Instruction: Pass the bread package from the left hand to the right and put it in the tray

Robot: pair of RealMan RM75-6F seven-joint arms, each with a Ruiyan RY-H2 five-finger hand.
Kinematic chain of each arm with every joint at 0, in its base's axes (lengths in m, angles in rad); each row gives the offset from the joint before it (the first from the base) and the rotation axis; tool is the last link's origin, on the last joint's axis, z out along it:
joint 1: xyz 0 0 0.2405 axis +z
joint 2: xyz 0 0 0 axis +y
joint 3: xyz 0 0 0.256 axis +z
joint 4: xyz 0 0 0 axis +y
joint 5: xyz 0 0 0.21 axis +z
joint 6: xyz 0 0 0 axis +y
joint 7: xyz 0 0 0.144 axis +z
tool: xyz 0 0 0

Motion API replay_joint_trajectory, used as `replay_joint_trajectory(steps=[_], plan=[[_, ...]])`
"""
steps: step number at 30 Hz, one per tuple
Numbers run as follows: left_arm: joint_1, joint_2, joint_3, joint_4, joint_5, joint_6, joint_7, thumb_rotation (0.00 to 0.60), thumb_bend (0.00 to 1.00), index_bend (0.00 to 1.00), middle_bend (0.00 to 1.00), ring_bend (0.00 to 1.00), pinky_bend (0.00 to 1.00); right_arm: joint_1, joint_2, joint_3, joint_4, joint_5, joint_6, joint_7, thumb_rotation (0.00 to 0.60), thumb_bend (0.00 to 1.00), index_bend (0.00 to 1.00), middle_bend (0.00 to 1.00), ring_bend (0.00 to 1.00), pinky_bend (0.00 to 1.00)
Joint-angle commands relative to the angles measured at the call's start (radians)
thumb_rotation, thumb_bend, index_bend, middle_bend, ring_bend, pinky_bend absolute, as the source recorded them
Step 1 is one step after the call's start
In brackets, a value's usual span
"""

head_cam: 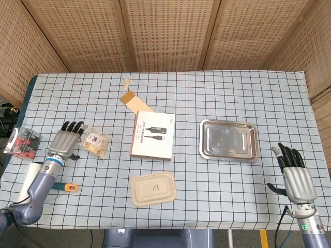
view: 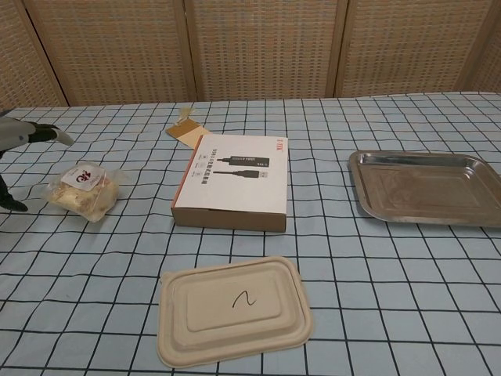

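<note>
The bread package, a clear bag with a red-and-white label, lies on the checked cloth left of centre. My left hand hovers just left of it, open with fingers spread, holding nothing; the chest view catches only its fingertips at the left edge. The steel tray sits empty on the right. My right hand is open near the table's right front corner, well clear of the tray and absent from the chest view.
A white-and-red box lies between bread and tray, a tan card behind it. A pulp lid rests near the front edge. A lint roller and a red-black packet lie at the far left.
</note>
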Motion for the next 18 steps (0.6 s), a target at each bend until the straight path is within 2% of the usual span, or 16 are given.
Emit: replay_joint_trajectory(steps=[1, 8, 10, 12, 14, 16, 18], plan=[[-0.041, -0.057, 0.013, 0.05, -0.053, -0.007, 0.043, 0.6, 0.02, 0.0, 0.0, 0.0, 0.0, -0.002, 0.003, -0.002, -0.004, -0.009, 0.007, 0.0, 0.6, 0.09, 0.0, 0.0, 0.0, 0.0], [-0.074, -0.142, 0.023, 0.139, -0.073, 0.018, 0.06, 0.6, 0.04, 0.0, 0.0, 0.0, 0.0, -0.002, 0.005, -0.005, -0.004, -0.017, 0.007, 0.009, 0.6, 0.1, 0.0, 0.0, 0.0, 0.0], [-0.076, -0.165, 0.026, 0.165, -0.054, 0.035, 0.05, 0.6, 0.11, 0.05, 0.0, 0.0, 0.02, -0.002, 0.005, -0.006, -0.005, -0.019, 0.007, 0.009, 0.6, 0.09, 0.0, 0.0, 0.0, 0.0], [-0.071, -0.205, 0.028, 0.208, -0.01, 0.081, 0.026, 0.6, 0.23, 0.19, 0.01, 0.03, 0.12, -0.002, 0.005, -0.008, -0.007, -0.025, 0.009, 0.008, 0.6, 0.09, 0.0, 0.0, 0.0, 0.0], [-0.065, -0.241, 0.035, 0.257, 0.021, 0.105, 0.003, 0.6, 0.27, 0.32, 0.06, 0.11, 0.23, -0.004, 0.006, -0.009, -0.01, -0.033, 0.016, 0.008, 0.6, 0.1, 0.0, 0.0, 0.0, 0.0], [-0.061, -0.26, 0.036, 0.285, 0.03, 0.109, -0.018, 0.6, 0.29, 0.44, 0.17, 0.22, 0.33, -0.005, 0.006, -0.011, -0.011, -0.039, 0.022, 0.01, 0.6, 0.1, 0.0, 0.0, 0.0, 0.0], [-0.058, -0.27, 0.038, 0.3, 0.039, 0.11, -0.033, 0.6, 0.33, 0.52, 0.25, 0.29, 0.39, -0.007, 0.007, -0.011, -0.012, -0.042, 0.025, 0.011, 0.6, 0.09, 0.0, 0.0, 0.0, 0.0]])
